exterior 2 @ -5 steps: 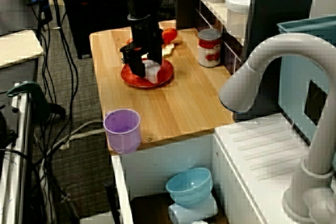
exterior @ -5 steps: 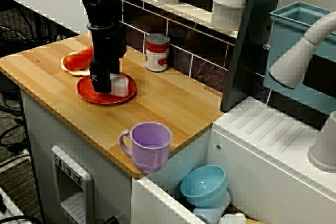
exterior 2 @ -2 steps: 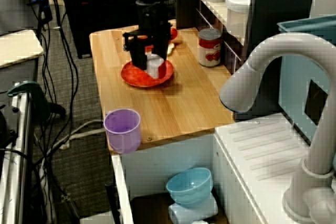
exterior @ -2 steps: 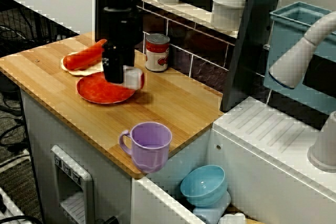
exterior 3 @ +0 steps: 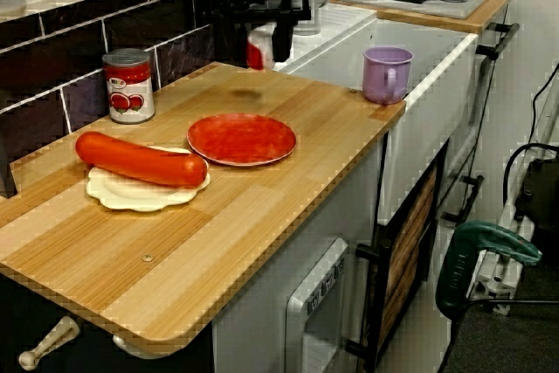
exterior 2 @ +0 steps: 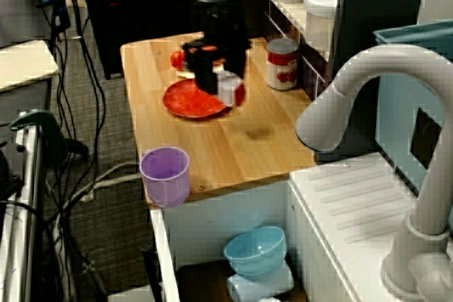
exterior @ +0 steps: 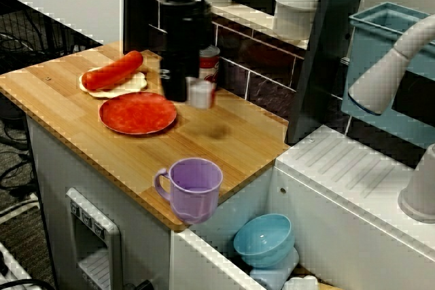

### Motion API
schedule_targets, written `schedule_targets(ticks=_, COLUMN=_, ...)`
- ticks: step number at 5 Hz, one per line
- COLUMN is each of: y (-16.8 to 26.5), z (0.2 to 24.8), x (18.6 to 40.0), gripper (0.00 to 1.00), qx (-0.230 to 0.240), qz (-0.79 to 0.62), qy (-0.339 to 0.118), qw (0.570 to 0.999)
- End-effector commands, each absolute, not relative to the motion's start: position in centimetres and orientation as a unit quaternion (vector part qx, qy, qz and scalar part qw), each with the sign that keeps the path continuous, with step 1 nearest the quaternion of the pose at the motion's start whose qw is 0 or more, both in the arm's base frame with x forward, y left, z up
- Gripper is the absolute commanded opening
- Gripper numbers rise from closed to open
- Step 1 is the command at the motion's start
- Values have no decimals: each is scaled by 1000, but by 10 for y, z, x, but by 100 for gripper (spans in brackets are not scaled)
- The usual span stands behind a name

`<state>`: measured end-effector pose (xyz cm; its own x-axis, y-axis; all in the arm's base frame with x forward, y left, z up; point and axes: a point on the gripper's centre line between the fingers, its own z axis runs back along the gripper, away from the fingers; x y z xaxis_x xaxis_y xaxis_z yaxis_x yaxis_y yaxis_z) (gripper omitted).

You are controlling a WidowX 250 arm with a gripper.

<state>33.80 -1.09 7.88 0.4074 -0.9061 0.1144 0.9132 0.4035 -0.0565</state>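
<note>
The view facing the tiled wall shows the small white block point(exterior: 201, 94) up in the air, pinched tight in my gripper point(exterior: 188, 92), which hangs straight down over it. The block is just past the edge of the red plate point(exterior: 136, 113), on the side toward the tin can point(exterior 2: 283, 65), and it touches neither of them. Below it is bare wooden counter point(exterior: 231, 147), with a soft dark shadow point(exterior: 216, 130) on the wood. The purple mug point(exterior: 195, 188) stands well apart, at the counter edge by the sink. The sausage point(exterior: 114, 71) lies on the far side of the plate. My gripper and the block are blurry, so I cannot tell what the block really is. My arm hides part of the can in this view.
</note>
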Motion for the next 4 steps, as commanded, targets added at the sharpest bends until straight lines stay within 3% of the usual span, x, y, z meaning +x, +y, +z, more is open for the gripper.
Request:
schedule_targets(ticks=1, y=-53, z=66, x=371, gripper=0, qx=19, qz=-504, qy=-44, qw=862)
schedule_targets(ticks=4, y=-37, z=86, x=360, gripper=0, qx=-1, qz=-524, qy=-43, qw=851)
